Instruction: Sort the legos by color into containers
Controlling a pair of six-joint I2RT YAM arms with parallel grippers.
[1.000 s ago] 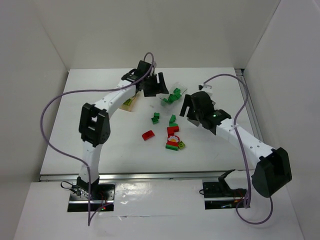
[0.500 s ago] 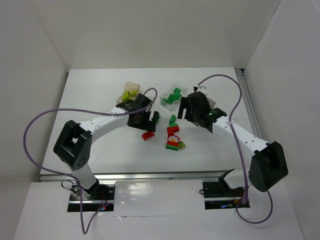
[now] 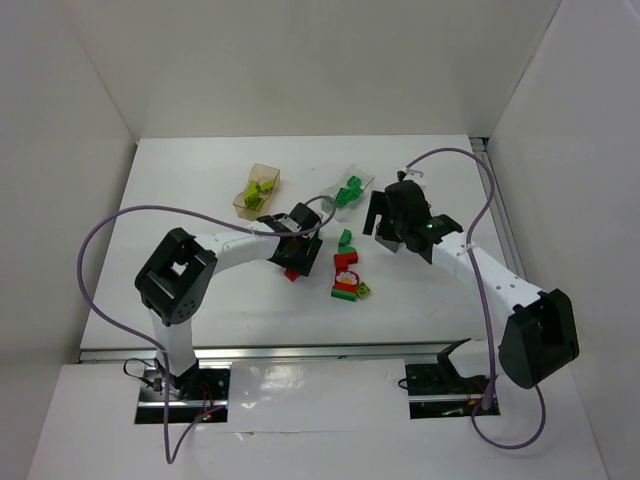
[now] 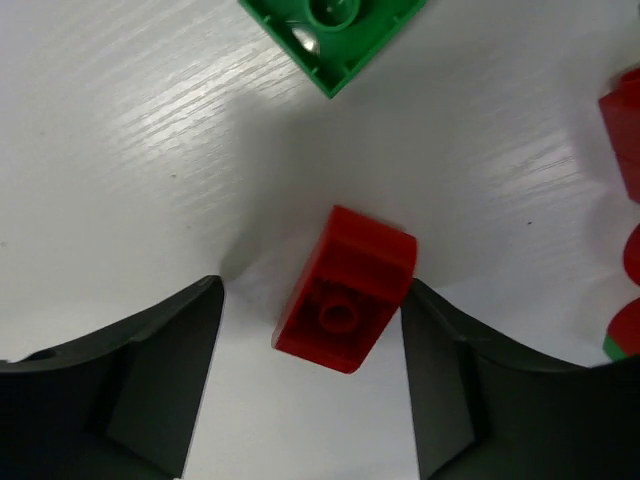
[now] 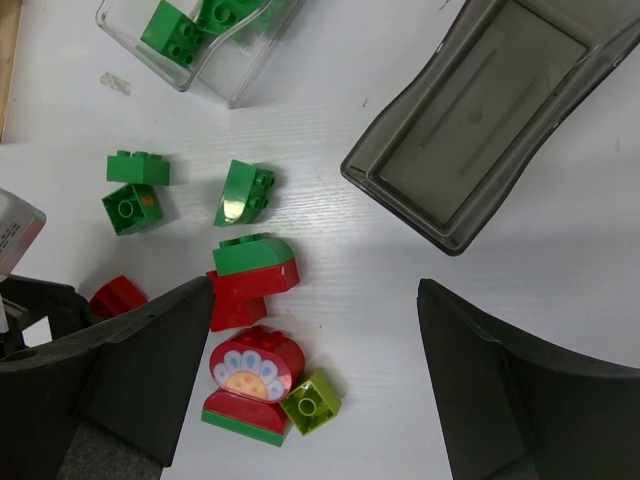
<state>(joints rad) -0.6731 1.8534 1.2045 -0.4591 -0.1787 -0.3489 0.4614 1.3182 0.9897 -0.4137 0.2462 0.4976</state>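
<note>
My left gripper (image 4: 312,300) is open and straddles a red brick (image 4: 347,290) that lies on the white table; in the top view the left gripper (image 3: 298,258) sits over that red brick (image 3: 291,273). My right gripper (image 5: 315,330) is open and empty, behind and right of a cluster: a green-on-red stack (image 5: 252,275), a red flower piece (image 5: 250,385) and a lime brick (image 5: 310,402). The clear tub (image 5: 190,45) holds dark green bricks. The smoky grey tub (image 5: 480,120) looks empty. The amber tub (image 3: 257,190) holds lime bricks.
Loose dark green bricks lie left of the cluster (image 5: 135,195) and beside it (image 5: 245,193). Another green brick (image 4: 335,30) lies just beyond the left fingers. White walls enclose the table (image 3: 180,200) on three sides.
My left arm has swung from beside the clear tub at the back down to the red brick in the middle. My right gripper has hardly moved.
</note>
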